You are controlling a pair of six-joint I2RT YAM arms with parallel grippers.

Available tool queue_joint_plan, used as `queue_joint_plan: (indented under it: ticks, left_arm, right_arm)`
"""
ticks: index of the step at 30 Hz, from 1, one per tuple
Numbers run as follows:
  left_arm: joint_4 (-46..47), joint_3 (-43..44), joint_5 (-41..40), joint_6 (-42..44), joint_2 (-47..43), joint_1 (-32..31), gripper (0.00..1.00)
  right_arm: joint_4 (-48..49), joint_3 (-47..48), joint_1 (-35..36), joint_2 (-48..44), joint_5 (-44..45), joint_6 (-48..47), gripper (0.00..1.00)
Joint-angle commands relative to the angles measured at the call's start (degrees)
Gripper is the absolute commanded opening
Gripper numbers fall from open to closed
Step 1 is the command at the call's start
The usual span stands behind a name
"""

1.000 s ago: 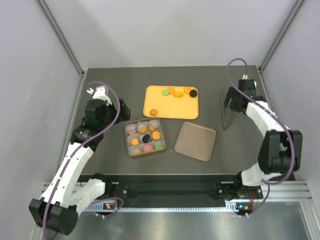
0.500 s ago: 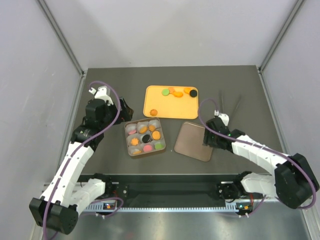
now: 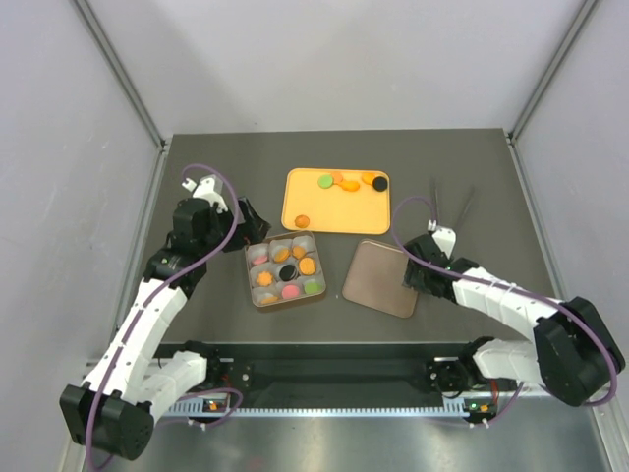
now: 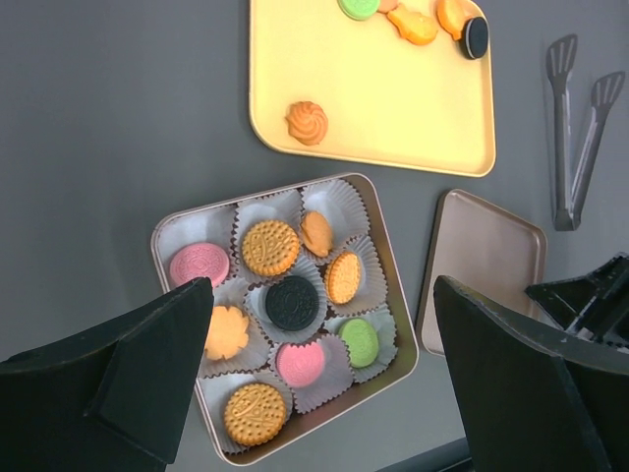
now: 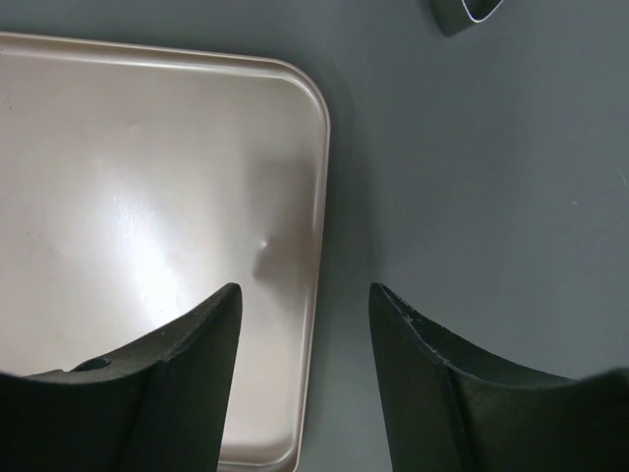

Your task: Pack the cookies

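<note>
The right end effector [image 5: 305,295], unclenched, is straddling the rim of the lid [image 5: 147,197], likely to cover the packed cookies [image 4: 270,248], while the left end effector [image 4: 322,295] is hovering released.

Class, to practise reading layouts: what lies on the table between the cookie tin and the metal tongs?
The flat brown lid, shown most plainly in the top external view.

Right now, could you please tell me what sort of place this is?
Probably a lab robot test cell: two arms bolted to a dark table, plain grey walls around it, cookies in a tin beside a yellow tray.
</note>
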Motion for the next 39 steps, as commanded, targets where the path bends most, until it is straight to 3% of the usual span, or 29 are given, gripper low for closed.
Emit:
queue_joint_plan:
  ticks: [1,5,10,15,20,26,39]
  left_arm:
    - [3.33,-0.74,2.42,-0.62,-0.81,0.07,0.99]
    - [4.65,-2.06,5.05,-1.67,-0.28,-0.19,0.97]
    - [5.61,-2.41,6.29,-1.94,1.38,-2.65,0.96]
    - [6.32,-1.54,6.91,-2.03,4.98,-7.82,0.95]
    - [7.37,0.14,7.08,-2.11,8.5,-11.79,0.96]
    - [12.03,1.8,12.88,-4.4,12.72,-12.67,0.98]
    - [23.45,2.69,20.61,-10.55,18.52,-13.38,0.99]
  right_arm:
    - [3.24,1.78,0.11,1.25,1.43,0.8,0.54]
    - [5.09,2.31,-0.59,3.88,-0.33,-0.42,0.5]
    - [5.97,3.36,-2.08,5.91,-2.87,-3.23,0.27]
    - [4.39,5.82,-6.3,0.83,-10.25,-6.75,0.0]
    - [-1.58,12.14,-7.62,-3.84,-12.46,-9.48,0.0]
    - [-5.45,17.86,-8.59,-7.71,-16.5,-11.24,0.0]
    - [-4.31,21.91,-8.41,-7.98,-25.81,-9.92,0.0]
